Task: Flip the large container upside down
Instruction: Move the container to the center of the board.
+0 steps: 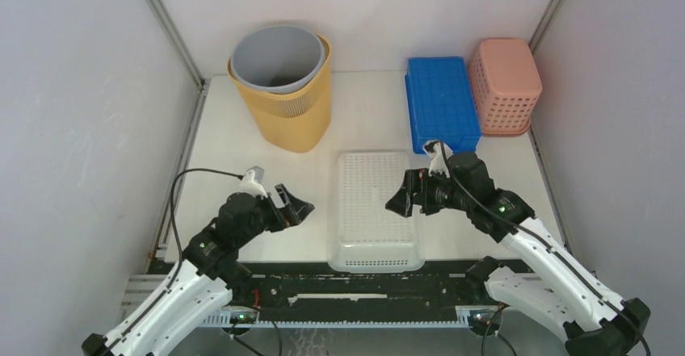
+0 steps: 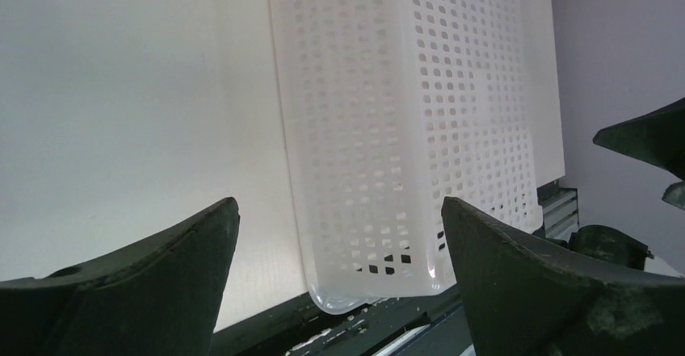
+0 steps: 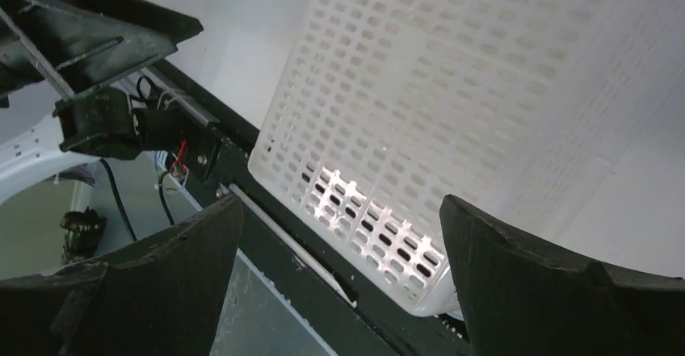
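Note:
The large container (image 1: 376, 207) is a white perforated basket lying at the middle of the table with a flat perforated face up. Its near end reaches over the table's front edge. My left gripper (image 1: 297, 207) hangs just left of it, open and empty, a short gap away. My right gripper (image 1: 401, 198) is at its right side, open and empty, above the basket's right edge. In the left wrist view the container (image 2: 404, 114) lies ahead of the open left gripper (image 2: 339, 211). The right wrist view shows the container's near corner (image 3: 452, 90) beyond the open right gripper (image 3: 339, 211).
A yellow bin with a grey bin nested inside (image 1: 283, 90) stands at the back left. A blue perforated box (image 1: 441, 102) and a pink basket (image 1: 506, 84) lie at the back right. Grey walls close in both sides and the back.

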Tool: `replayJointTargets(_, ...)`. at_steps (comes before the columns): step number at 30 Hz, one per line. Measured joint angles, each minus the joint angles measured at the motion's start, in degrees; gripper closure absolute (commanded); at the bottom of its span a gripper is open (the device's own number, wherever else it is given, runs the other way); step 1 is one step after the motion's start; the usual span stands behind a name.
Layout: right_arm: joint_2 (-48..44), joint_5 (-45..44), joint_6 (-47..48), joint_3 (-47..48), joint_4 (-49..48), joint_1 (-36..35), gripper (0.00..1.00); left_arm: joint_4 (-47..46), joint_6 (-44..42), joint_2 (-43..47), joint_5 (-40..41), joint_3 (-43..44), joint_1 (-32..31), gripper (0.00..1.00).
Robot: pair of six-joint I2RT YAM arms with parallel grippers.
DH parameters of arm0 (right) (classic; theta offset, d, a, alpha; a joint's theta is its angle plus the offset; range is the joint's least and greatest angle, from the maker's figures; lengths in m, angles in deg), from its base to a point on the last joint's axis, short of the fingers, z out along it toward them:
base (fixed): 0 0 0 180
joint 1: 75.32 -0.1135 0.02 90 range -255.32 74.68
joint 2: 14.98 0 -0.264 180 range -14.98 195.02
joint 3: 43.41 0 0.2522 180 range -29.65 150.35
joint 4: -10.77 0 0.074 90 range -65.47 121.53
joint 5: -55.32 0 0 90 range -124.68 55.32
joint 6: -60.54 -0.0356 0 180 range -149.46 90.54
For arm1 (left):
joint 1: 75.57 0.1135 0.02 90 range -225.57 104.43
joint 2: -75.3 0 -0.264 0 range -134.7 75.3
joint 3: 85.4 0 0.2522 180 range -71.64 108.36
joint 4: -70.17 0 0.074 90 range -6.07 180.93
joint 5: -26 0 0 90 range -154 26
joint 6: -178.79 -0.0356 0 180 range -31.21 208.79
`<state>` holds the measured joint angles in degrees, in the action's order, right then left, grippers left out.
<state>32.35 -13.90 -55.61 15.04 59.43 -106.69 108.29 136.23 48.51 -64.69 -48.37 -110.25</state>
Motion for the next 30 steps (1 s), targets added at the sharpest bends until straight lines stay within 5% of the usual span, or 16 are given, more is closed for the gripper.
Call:
replayJointTargets(13, -6.9, -11.3, -2.8, -1.6, 6.4, -6.2, 0.0, 3.6, -0.2, 4.2, -0.3, 0.0, 0.0, 0.0)
replayJointTargets(22, 11.6, -8.4, -5.7, 6.2, -5.0, -3.8, 0.0, 3.9, -0.9, -1.7, 0.5, 1.7, 0.0, 0.0)
replayJointTargets(30, 15.7, -4.6, -9.2, 10.0, -5.7, -2.5, 0.0, 3.6, 2.0, -9.2, -0.8, 5.3, 0.5, 0.0)
